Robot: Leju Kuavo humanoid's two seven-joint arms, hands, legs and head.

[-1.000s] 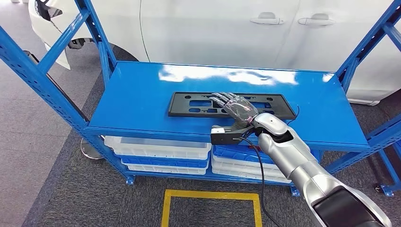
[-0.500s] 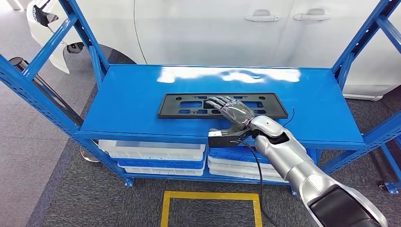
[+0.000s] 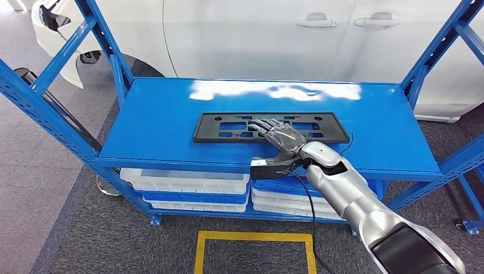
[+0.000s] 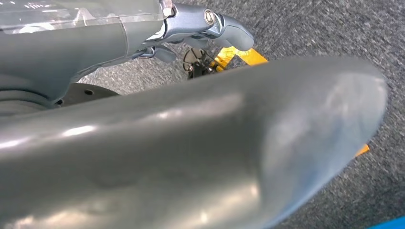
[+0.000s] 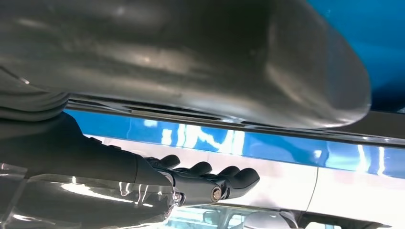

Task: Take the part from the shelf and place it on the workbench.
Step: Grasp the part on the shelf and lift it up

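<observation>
Nearest the robot, a yellow taped square outline marks the dark grey carpet floor just in front of the shelf. The silver right arm reaches up from the lower right, a black cable trailing along it. Below the top level of the blue metal shelf, stacked white and blue plastic trays sit on a lower tier.

The right robot hand lies over the front edge of the shelf top, palm down, its dark fingers stretched flat across the long black plastic plate with cut-out slots. The fingers rest on the plate's middle; the hand is open, with no grip on the plate. The right wrist view shows those fingers extended side by side.

The plate lies flat near the centre of the shelf top, lengthwise along it.

The left robot hand hangs over the carpet with its fingers extended and nothing in them.

Beyond the shelf stands a white car, its door handles facing the robot.
</observation>
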